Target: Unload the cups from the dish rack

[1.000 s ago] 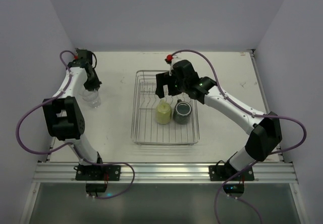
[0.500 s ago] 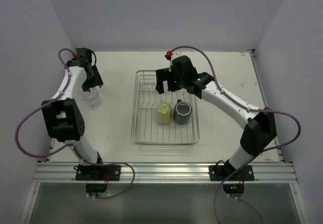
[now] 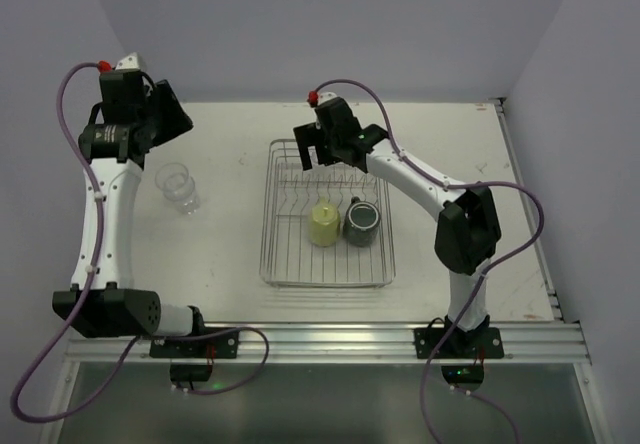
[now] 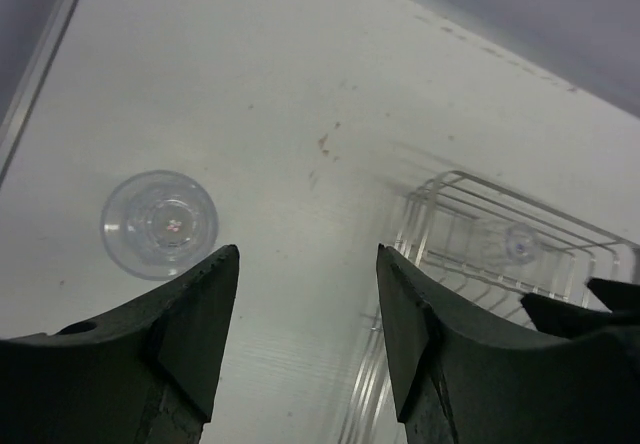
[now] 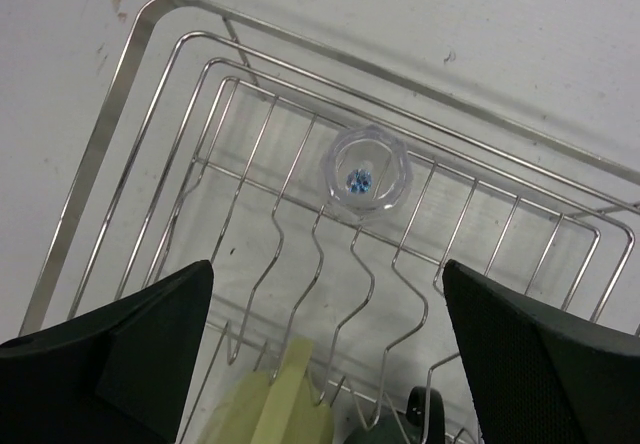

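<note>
Left claw (image 4: 305,284) hangs at upper left, jaws apart and empty, above a clear see-through tumbler (image 3: 178,186) upright on the white surface (image 3: 230,244). Right claw (image 5: 325,284) gapes wide over another clear tumbler (image 5: 365,169) at the upper end of the silver wire dish rack (image 3: 300,262). Pale yellow cup (image 3: 323,224) and dark grey mug (image 3: 361,222) sit mid-rack.

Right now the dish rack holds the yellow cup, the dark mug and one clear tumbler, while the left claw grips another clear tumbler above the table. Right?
No. The left claw is open and empty: the left wrist view shows the other clear tumbler standing on the table. The dish rack does hold the yellow cup, the dark mug and one clear tumbler.
</note>
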Robot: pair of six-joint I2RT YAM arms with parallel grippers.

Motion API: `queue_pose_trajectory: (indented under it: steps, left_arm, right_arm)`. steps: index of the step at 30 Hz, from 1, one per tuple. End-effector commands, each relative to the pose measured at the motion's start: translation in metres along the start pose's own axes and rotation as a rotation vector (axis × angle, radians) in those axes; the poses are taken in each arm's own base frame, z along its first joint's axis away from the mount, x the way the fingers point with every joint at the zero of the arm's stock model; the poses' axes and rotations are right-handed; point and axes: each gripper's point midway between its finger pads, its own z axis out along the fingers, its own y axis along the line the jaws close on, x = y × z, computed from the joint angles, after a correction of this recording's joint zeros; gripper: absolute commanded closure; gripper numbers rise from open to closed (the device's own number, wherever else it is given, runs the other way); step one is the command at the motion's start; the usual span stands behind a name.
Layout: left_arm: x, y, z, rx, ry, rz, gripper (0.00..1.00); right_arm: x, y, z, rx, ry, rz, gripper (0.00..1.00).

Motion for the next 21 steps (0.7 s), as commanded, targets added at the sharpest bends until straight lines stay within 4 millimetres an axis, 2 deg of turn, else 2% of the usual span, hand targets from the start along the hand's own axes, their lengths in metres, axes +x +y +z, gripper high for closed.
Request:
queue_pose_trajectory:
  steps: [1,2,4,5,7,9,17,21]
  left_arm:
    - [-0.001,-0.044,-0.032,0.24,-0.032,-0.053,0.39]
    - [-0.003,-0.058,-0.04,0.317,-0.045,-0.053,0.39]
    - [0.007,-0.067,-0.051,0.381,-0.043,-0.087,0.39]
    - [0.003,-0.079,-0.068,0.468,-0.077,-0.084,0.39]
    - [0.018,-0.087,-0.073,0.543,-0.043,-0.108,0.37]
    - [0.017,-0.093,-0.085,0.6,-0.07,-0.112,0.37]
    - [0.028,-0.095,-0.093,0.638,-0.059,-0.103,0.36]
    - [0.037,-0.092,-0.088,0.631,-0.041,-0.09,0.36]
  right_arm:
    - [-0.024,-0.012,0.007,0.077,-0.037,-0.023,0.01]
    - [-0.024,-0.012,0.011,0.085,-0.031,-0.026,0.01]
    - [-0.02,-0.014,0.024,0.108,-0.001,-0.031,0.02]
    - [-0.019,-0.015,0.028,0.122,0.008,-0.034,0.02]
    - [-0.014,-0.015,0.038,0.126,0.032,-0.036,0.03]
    - [-0.009,-0.019,0.044,0.15,0.049,-0.04,0.06]
    - [0.005,-0.026,0.063,0.193,0.093,-0.046,0.07]
    - [0.009,-0.024,0.074,0.172,0.107,-0.044,0.08]
